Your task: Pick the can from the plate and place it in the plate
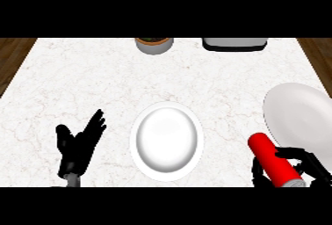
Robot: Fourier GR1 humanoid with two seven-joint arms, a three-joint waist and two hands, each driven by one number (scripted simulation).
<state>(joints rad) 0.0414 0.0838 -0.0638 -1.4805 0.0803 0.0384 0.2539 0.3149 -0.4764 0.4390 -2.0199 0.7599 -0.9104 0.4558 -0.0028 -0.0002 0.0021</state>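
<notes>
Right hand (310,166), lower right, fingers curled round the red can (275,160); can tilted, just beside the near edge of the right plate (299,113), well apart from the centre plate (167,107); left hand (77,143) open, fingers up, resting lower left.

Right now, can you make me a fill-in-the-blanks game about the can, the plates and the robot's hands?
1. The can that the right hand is curled round is coloured ____.
2. The middle plate and the plate at the right edge are both coloured ____.
3. The open hand, which holds nothing, is the robot's ____ one.

Missing words: red; white; left.
</notes>
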